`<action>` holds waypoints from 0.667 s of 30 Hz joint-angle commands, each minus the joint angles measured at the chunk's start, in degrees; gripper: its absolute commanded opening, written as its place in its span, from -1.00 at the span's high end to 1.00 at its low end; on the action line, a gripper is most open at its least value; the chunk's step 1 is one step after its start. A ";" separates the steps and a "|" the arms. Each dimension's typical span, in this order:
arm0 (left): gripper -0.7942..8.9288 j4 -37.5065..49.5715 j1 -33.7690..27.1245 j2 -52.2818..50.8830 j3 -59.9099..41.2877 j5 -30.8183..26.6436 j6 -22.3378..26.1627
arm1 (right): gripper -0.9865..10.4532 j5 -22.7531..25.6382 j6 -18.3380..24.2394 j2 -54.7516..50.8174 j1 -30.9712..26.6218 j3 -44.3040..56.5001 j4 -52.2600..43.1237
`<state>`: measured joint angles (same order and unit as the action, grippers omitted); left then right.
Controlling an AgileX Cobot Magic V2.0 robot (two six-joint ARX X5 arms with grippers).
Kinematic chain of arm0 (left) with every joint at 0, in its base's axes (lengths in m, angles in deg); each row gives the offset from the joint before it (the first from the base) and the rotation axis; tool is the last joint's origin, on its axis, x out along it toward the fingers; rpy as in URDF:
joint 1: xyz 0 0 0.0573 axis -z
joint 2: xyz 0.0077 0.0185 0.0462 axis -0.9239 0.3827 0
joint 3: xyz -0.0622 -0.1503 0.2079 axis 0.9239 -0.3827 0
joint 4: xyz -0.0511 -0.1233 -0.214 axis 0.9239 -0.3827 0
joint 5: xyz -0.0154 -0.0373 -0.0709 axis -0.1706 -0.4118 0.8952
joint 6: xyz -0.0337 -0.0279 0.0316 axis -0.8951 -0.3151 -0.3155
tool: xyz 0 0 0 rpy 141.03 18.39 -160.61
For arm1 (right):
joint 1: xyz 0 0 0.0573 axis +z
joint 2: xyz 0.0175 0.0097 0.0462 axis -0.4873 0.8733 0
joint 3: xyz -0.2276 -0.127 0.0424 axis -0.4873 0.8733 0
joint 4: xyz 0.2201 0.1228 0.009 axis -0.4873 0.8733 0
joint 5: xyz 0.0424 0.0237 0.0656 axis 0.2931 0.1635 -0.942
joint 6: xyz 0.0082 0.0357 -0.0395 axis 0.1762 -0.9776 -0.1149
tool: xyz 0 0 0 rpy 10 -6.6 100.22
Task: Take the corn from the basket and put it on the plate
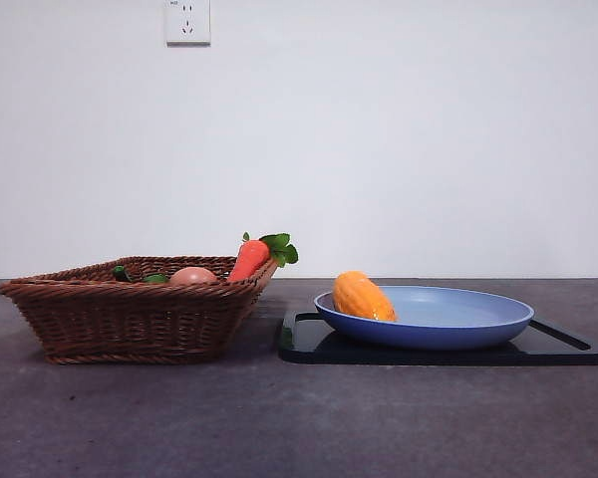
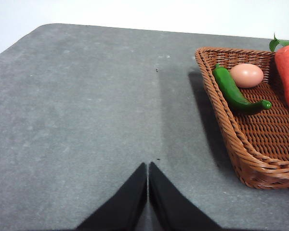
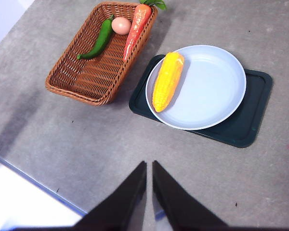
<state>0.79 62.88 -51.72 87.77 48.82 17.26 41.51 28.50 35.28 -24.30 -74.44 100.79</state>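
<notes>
The yellow-orange corn (image 1: 363, 296) (image 3: 167, 80) lies on the light-blue plate (image 1: 458, 317) (image 3: 209, 91), against the rim on the basket's side. The brown wicker basket (image 1: 130, 314) (image 3: 94, 72) (image 2: 245, 149) stands beside the plate and has no corn in it. My right gripper (image 3: 149, 166) is shut, high above the table and well back from the plate, holding nothing. My left gripper (image 2: 148, 166) is shut too, over bare table beside the basket. Neither gripper shows in the front view.
The plate rests on a flat black tray (image 1: 568, 349) (image 3: 250, 127). In the basket lie a carrot (image 1: 249, 259) (image 3: 136, 26), a pinkish egg (image 1: 192, 276) (image 2: 246, 75) and a green chilli (image 2: 233, 91) (image 3: 97, 41). The table's edge (image 3: 33, 180) runs close by in the right wrist view.
</notes>
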 commanded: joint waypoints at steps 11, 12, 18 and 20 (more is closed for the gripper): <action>0.82 -2.67 -0.09 -0.09 -0.79 0.15 -0.07 | 0.82 0.39 3.96 0.17 -0.28 -0.72 -5.92; 0.82 -2.67 -0.09 -0.09 -0.79 0.15 -0.07 | 0.82 0.66 5.44 -0.37 -0.87 -0.44 -8.13; 0.82 -2.67 -0.09 -0.09 -0.79 0.15 -0.07 | 0.82 0.79 7.41 -7.48 -5.16 8.22 -27.52; 0.82 -2.67 -0.09 -0.09 -0.79 0.15 -0.07 | 0.82 0.35 6.38 -10.93 -6.73 13.42 -33.40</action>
<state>0.72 62.88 -51.72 87.79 48.82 17.26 42.23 34.71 24.87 -30.74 -62.29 69.71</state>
